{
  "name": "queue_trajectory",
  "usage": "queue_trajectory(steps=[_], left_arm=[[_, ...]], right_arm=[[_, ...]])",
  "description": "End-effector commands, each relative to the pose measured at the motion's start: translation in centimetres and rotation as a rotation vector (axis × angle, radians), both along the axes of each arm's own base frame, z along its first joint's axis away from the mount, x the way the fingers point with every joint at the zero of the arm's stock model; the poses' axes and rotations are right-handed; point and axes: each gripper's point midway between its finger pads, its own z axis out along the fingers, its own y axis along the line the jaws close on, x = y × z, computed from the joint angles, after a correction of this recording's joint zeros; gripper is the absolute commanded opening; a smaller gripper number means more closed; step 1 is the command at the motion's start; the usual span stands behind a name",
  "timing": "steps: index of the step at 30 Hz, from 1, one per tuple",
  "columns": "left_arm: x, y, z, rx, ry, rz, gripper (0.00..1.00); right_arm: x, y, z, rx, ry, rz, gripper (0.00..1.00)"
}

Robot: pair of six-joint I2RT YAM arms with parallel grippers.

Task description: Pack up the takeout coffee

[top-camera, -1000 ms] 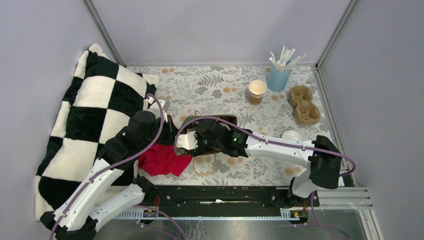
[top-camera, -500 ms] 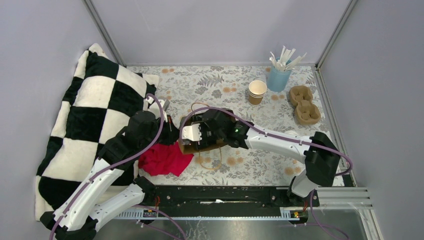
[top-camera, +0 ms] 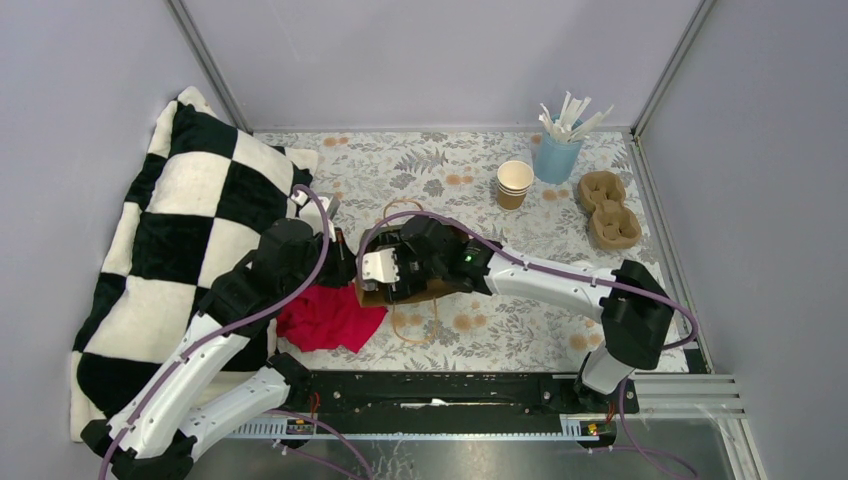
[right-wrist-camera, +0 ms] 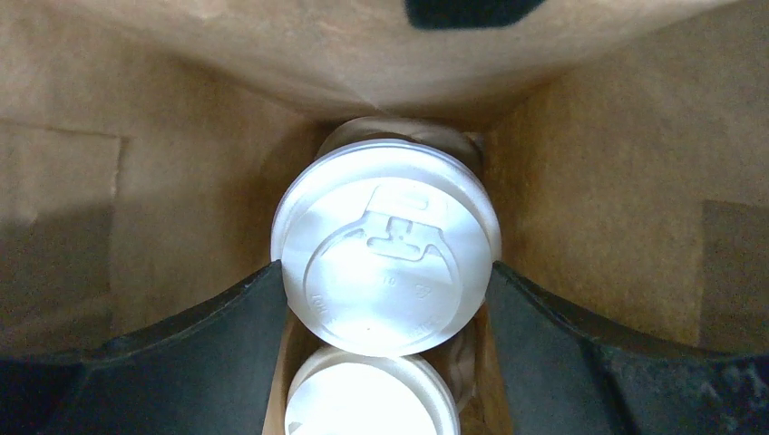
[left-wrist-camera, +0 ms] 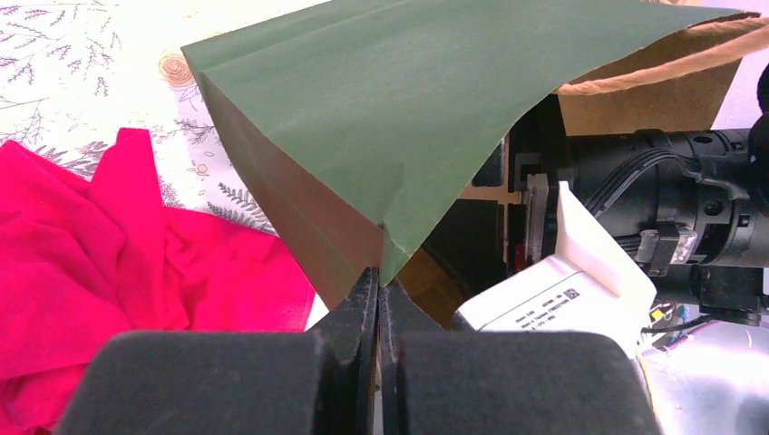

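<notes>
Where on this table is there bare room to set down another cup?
Bare tablecloth lies along the back, between the checkered cushion and the paper cup stack, and along the near edge beside the right arm's base. Crowded: the back right corner and around the green bag.

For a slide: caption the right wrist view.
Inside the bag, the right gripper holds a lidded coffee cup beside a second lidded cup.

The nearer white lid (right-wrist-camera: 367, 399) is cut off by the bottom edge.
</notes>
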Motion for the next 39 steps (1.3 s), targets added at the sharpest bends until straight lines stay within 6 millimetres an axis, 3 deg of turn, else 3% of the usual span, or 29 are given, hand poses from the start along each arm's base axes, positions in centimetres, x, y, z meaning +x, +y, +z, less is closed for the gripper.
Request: queue_trajectory(steps=[1,5,16,21,28,39], left_arm=[[0.0,0.3,0.9,0.003,-0.034,0.001,0.00],[0.0,0.4,1.0,0.010,-0.039,-0.005,0.00],[-0.2,1.5,0.6,0.038,-0.056,0.026,0.00],[-0.1,1.2,0.9,0.032,-0.059,0.019,0.00],[0.1,-0.7,1.5,0.011,-0.054,-0.079,0.00],[-0.9,-3.6,2.6,-0.099,-0.022,-0.204,0.00]], right_arm=[[2.2,1.8,2.7,0.098,-0.075,-0.027,0.49],[3.5,1.8,3.6,0.135,-0.143,-0.078,0.46],[4.3,1.1,1.3,0.101,-0.159,-0.116,0.51],[3.2,1.5,1.3,0.121,-0.111,-0.082,0.50],[1.0,1.1,2.3,0.121,-0.078,-0.068,0.50],[-2.6,-2.0,2.7,0.076,-0.056,-0.168,0.50]])
